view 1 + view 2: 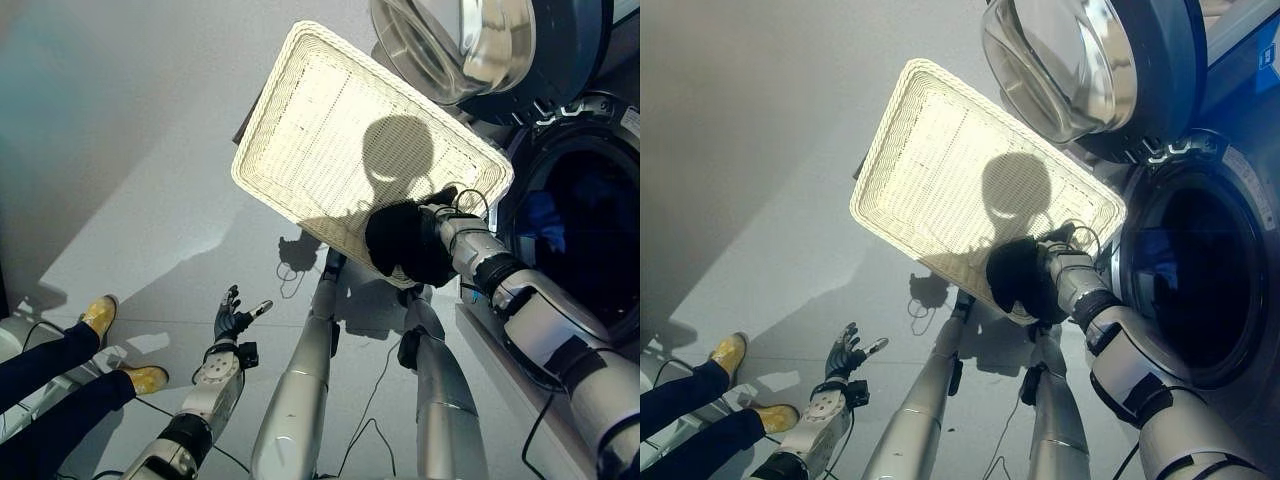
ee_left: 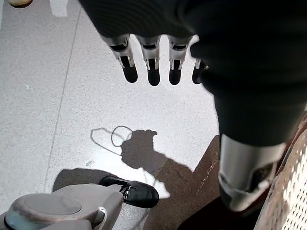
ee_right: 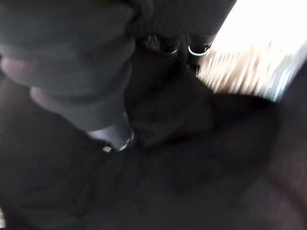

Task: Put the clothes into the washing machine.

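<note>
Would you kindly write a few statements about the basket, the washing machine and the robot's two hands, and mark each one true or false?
1. The white wicker basket still holds a pile of clothes. False: its inside shows bare.
2. The washing machine's door stands open. True.
3. The right hand holds a dark garment over the basket's near rim. True.
4. The left hand grips the basket. False: it hangs open over the floor, holding nothing.
5. Something blue lies inside the drum. True.

Right hand point(image 1: 440, 215) fingers hidden behind black garment point(image 1: 405, 243); washing machine point(image 1: 1200, 270) drum contents too dark; person point(image 1: 50, 375) cut off by edge.
</note>
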`<state>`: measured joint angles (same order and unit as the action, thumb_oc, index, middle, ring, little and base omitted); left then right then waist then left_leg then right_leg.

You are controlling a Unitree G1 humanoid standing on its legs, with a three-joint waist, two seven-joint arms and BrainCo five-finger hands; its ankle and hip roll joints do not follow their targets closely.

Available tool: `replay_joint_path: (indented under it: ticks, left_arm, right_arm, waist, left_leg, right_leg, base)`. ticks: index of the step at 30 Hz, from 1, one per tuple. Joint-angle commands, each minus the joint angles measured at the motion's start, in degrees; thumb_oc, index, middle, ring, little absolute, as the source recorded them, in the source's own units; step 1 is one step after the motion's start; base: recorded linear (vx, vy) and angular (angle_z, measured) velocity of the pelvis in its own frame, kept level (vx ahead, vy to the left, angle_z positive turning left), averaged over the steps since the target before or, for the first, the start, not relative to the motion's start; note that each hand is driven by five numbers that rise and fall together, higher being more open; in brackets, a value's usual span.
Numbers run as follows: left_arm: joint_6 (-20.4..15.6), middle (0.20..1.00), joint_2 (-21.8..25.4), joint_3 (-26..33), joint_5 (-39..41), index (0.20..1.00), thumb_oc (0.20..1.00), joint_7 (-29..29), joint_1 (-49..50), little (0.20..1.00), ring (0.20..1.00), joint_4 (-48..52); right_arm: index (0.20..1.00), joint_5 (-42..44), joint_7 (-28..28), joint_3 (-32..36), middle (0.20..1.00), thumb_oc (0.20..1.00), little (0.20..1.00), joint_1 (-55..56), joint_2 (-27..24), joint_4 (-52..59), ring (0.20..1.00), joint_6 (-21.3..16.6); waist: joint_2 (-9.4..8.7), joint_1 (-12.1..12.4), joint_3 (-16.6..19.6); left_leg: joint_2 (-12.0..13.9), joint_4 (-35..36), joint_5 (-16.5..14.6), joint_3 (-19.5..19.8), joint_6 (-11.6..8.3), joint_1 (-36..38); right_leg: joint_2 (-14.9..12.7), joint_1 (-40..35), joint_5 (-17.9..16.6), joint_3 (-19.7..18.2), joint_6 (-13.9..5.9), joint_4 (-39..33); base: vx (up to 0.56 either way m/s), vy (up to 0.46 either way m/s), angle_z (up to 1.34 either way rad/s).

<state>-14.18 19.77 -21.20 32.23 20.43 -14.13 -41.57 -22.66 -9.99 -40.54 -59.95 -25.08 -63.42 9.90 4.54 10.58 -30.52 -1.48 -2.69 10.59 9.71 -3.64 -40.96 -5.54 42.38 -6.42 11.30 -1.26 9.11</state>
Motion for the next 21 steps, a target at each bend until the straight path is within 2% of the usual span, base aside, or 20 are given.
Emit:
replay_joint_path:
  ticks: [1,4,9,11,12,13,14,15,16,18,19,21]
  left_arm:
    - [0.2,1.000,-0.7,0.2,-0.3,1.000,1.000,1.6,-1.5,1.000,1.000,-0.7]
    - [0.2,1.000,-1.0,0.3,-0.2,1.000,1.000,2.0,-1.8,1.000,1.000,-0.8]
    - [0.2,1.000,-1.0,0.1,0.4,1.000,1.000,2.7,-1.6,1.000,1.000,-1.0]
    - [0.4,1.000,-0.9,0.8,0.6,1.000,1.000,2.8,-1.1,1.000,1.000,-1.0]
    - [0.4,1.000,-0.9,1.0,0.7,1.000,1.000,3.0,-0.8,1.000,1.000,-0.8]
    - [0.4,1.000,-0.9,1.1,0.7,1.000,1.000,3.0,-1.0,1.000,1.000,-0.8]
    - [-0.3,1.000,-1.2,1.6,0.6,1.000,1.000,3.0,0.0,1.000,1.000,-1.3]
    - [-0.7,1.000,-1.4,2.0,0.6,1.000,1.000,3.0,0.5,1.000,1.000,-1.5]
    - [-0.8,1.000,-1.5,2.2,0.6,1.000,1.000,3.0,0.4,1.000,1.000,-1.6]
    - [-1.8,1.000,-2.3,3.0,0.4,1.000,1.000,3.4,1.9,1.000,1.000,-2.4]
    - [-1.9,1.000,-2.4,3.1,0.4,1.000,1.000,3.5,1.7,1.000,1.000,-2.5]
    - [-2.7,1.000,-3.0,3.5,0.3,1.000,1.000,3.8,2.3,1.000,1.000,-3.1]
  right_arm:
    - [0.200,5.8,0.7,0.6,0.200,0.200,0.200,4.8,-0.2,-2.0,0.200,-3.3]
    - [0.200,10.2,2.0,1.9,0.200,0.200,0.200,5.4,-0.2,-1.2,0.200,-4.4]
    - [0.200,23.5,3.1,5.7,0.200,0.200,0.200,7.1,0.2,0.8,0.200,-5.5]
    - [0.200,41.7,4.9,10.5,0.200,0.200,0.200,8.7,0.0,4.3,0.200,-6.0]
    - [0.200,47.7,5.8,12.4,0.200,0.200,0.200,9.4,-0.1,6.0,0.200,-6.6]
    - [0.200,47.7,5.8,12.4,0.200,0.200,0.200,9.2,-0.1,6.0,0.200,-6.5]
    - [0.200,59.6,6.2,17.1,0.200,0.200,0.200,11.1,0.2,9.5,0.200,-6.8]
    - [0.200,66.6,5.8,20.2,0.200,0.200,0.200,12.6,0.5,11.7,0.200,-7.3]
    - [0.200,67.5,5.8,20.9,0.200,0.200,0.200,12.6,0.6,12.1,0.200,-7.3]
    - [0.200,83.2,4.3,27.2,0.200,0.200,0.200,16.8,2.3,16.3,0.200,-9.4]
    - [0.200,84.2,4.2,27.9,0.200,0.200,0.200,17.1,2.5,16.8,0.200,-9.8]
    - [0.200,91.8,2.9,30.9,0.200,0.200,0.200,19.8,3.7,20.4,0.200,-10.6]
  waist:
    - [3.51,-0.1,0.7]
    - [3.48,-0.4,0.7]
    - [3.28,-0.9,0.7]
    - [3.01,-1.5,0.7]
    - [2.91,-1.8,0.7]
    - [2.94,-1.8,0.7]
    - [2.64,-2.5,0.7]
    - [2.47,-3.0,0.7]
    - [2.47,-3.1,0.7]
    - [2.03,-4.4,0.7]
    - [2.02,-4.6,0.7]
    - [1.77,-5.6,0.7]
  left_leg:
    - [-3.7,2.8,4.0,-3.5,2.34,-0.9]
    - [-3.6,2.6,4.2,-3.4,2.38,-1.3]
    - [-3.6,2.5,3.9,-3.5,2.39,-0.7]
    - [-3.4,1.8,3.5,-3.8,2.33,-0.3]
    - [-3.4,1.6,3.3,-4.0,2.34,-0.2]
    - [-3.4,1.5,3.5,-4.0,2.34,-0.7]
    - [-3.4,0.9,2.6,-4.4,2.34,0.1]
    - [-3.4,0.4,2.2,-4.6,2.40,0.3]
    - [-3.4,0.3,2.5,-4.7,2.41,-0.2]
    - [-3.6,-0.5,1.3,-5.2,2.62,0.8]
    - [-3.6,-0.6,1.6,-5.2,2.66,0.4]
    - [-3.8,-1.1,1.1,-5.7,2.85,0.7]
  right_leg:
    - [1.4,-0.6,-2.0,-0.3,-3.01,0.7]
    - [1.6,-0.1,-2.4,-0.5,-2.93,0.7]
    - [1.8,-0.5,-1.9,-0.8,-2.78,1.1]
    - [1.9,-0.7,-1.8,-1.2,-2.68,1.4]
    - [2.0,-0.7,-1.7,-1.3,-2.65,1.5]
    - [2.1,-0.4,-2.1,-1.3,-2.64,1.3]
    - [2.1,-0.8,-1.6,-1.7,-2.55,1.7]
    - [2.2,-0.8,-1.6,-1.9,-2.48,1.8]
    - [2.2,-0.4,-2.1,-1.9,-2.45,1.6]
    - [2.5,-1.1,-1.6,-2.8,-2.38,1.9]
    - [2.5,-0.8,-2.1,-2.9,-2.34,1.7]
    - [2.7,-0.8,-2.4,-3.6,-2.30,1.7]
  base:
    - [0.00,0.000,0.00]
    - [0.00,0.000,0.00]
    - [0.00,0.000,0.00]
    - [0.00,0.018,0.00]
    - [0.00,0.000,0.00]
    - [0.00,0.043,0.02]
    - [0.00,0.056,0.02]
    - [0.00,0.061,0.03]
    - [-0.01,0.054,0.02]
    - [0.01,0.080,0.00]
    - [0.03,0.091,-0.08]
    - [0.00,0.064,-0.13]
